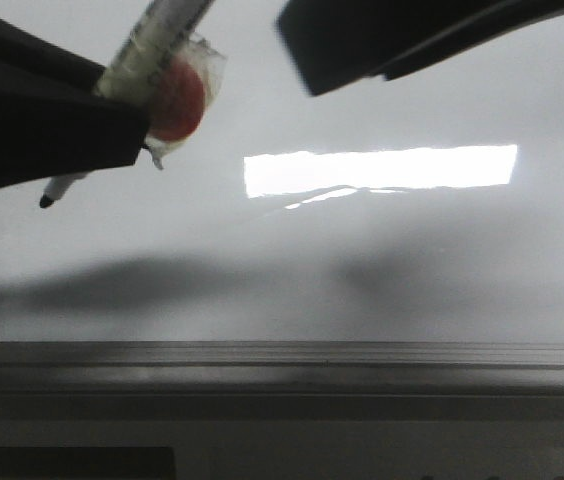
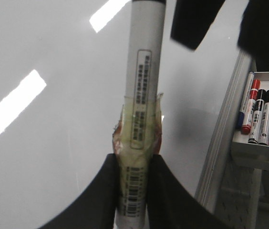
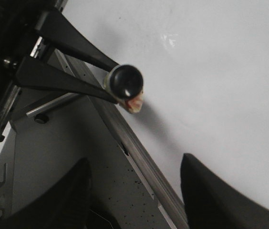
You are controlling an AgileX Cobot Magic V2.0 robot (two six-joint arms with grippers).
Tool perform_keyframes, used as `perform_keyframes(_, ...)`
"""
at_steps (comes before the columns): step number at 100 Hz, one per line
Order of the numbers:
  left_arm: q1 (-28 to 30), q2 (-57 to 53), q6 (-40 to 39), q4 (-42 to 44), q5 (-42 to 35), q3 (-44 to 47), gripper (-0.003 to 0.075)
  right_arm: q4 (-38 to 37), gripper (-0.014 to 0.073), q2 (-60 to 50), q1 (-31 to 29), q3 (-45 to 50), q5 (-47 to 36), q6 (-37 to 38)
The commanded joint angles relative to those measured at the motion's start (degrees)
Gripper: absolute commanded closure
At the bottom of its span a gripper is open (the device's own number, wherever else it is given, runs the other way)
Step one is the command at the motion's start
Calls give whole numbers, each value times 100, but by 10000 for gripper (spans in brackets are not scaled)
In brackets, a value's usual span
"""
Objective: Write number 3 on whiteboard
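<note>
One marker sits clamped in my left pincer, its white barrel wrapped in yellowish tape where my two dark fingers squeeze it from either side. In the front view the marker slants down to the left, its small black tip poking out below my pincer; a red patch shows under the tape. I cannot tell whether the tip touches the whiteboard. The whiteboard is glossy, white-grey and fills most of every view, with a grey metal edge strip along its near side. A bright rectangular glare lies across its middle, and soft dark shadows fall on it lower down. I see no drawn line anywhere on the surface. My right pincer hangs released, its dark fingers spread wide apart above the whiteboard's edge, holding nothing. Beside the strip, off the whiteboard, a white tray holds several spare markers in red, black, blue and pink
</note>
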Motion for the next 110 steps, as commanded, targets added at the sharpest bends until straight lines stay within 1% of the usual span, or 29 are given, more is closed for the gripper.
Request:
perform_keyframes(1, 9, -148, -30, 118, -372, -121, 740, 30, 209, 251, 110, -428, -602, -72)
perform_keyframes(21, 9, -136, -30, 127, -348, -46, 740, 30, 210, 715, 190, -765, -848, -72)
perform_keyframes(42, 9, -136, -30, 165, -348, -46, 740, 30, 210, 777, 190, -830, -899, -72)
perform_keyframes(46, 9, -136, -30, 165, -348, -46, 740, 30, 221, 777, 190, -830, -908, -72)
perform_keyframes(49, 9, -136, -30, 165, -348, -46, 740, 30, 242, 787, 190, -830, -908, -72)
perform_keyframes(54, 9, -136, -30, 165, -348, -46, 740, 30, 320, 785, 190, -830, -896, -72)
perform_keyframes(56, 9, -136, -30, 165, -338, -46, 740, 30, 370, 785, 190, -830, -876, -72)
perform_keyframes(58, 9, -136, -30, 165, -338, -46, 740, 30, 452, 785, 190, -830, -854, -72)
perform_keyframes(59, 9, -136, -30, 165, -338, -46, 740, 30, 452, 785, 190, -830, -854, -72)
perform_keyframes(60, 9, -136, -30, 165, -338, -46, 740, 30, 497, 785, 190, -830, -837, -72)
perform_keyframes(61, 9, -136, -30, 165, -338, -46, 740, 30, 520, 785, 190, -830, -821, -72)
perform_keyframes(62, 9, -136, -30, 165, -338, -46, 740, 30, 568, 785, 190, -830, -810, -72)
perform_keyframes(63, 9, -136, -30, 170, -338, -46, 740, 30, 592, 785, 190, -830, -788, -72)
perform_keyframes(64, 9, -136, -30, 170, -338, -46, 740, 30, 640, 785, 190, -830, -777, -72)
perform_keyframes(65, 9, -136, -30, 170, -338, -46, 740, 19, 663, 785, 190, -830, -757, -72)
perform_keyframes(71, 9, -136, -30, 180, -338, -46, 730, 19, 659, 785, 190, -830, -708, -72)
perform_keyframes(78, 9, -136, -30, 162, -338, -46, 663, 19, 659, 785, 190, -830, -697, -72)
perform_keyframes(82, 9, -136, -30, 162, -349, -46, 596, 19, 659, 785, 190, -830, -719, -72)
perform_keyframes(84, 9, -148, -30, 151, -349, -46, 542, 19, 659, 785, 190, -830, -719, -72)
perform_keyframes(85, 9, -148, -30, 151, -349, -46, 542, 19, 659, 785, 190, -830, -719, -72)
perform_keyframes(88, 9, -156, -30, 136, -349, -46, 472, 19, 659, 785, 190, -830, -719, -72)
perform_keyframes(95, 9, -169, -30, 12, -349, -46, 348, 19, 659, 785, 190, -830, -730, -72)
perform_keyframes(102, 9, -229, -30, -168, -280, -46, 290, 19, 659, 785, 190, -830, -708, -72)
perform_keyframes(110, 9, -430, -30, -274, -3, -46, 290, -99, 659, 760, 178, -843, -651, -72)
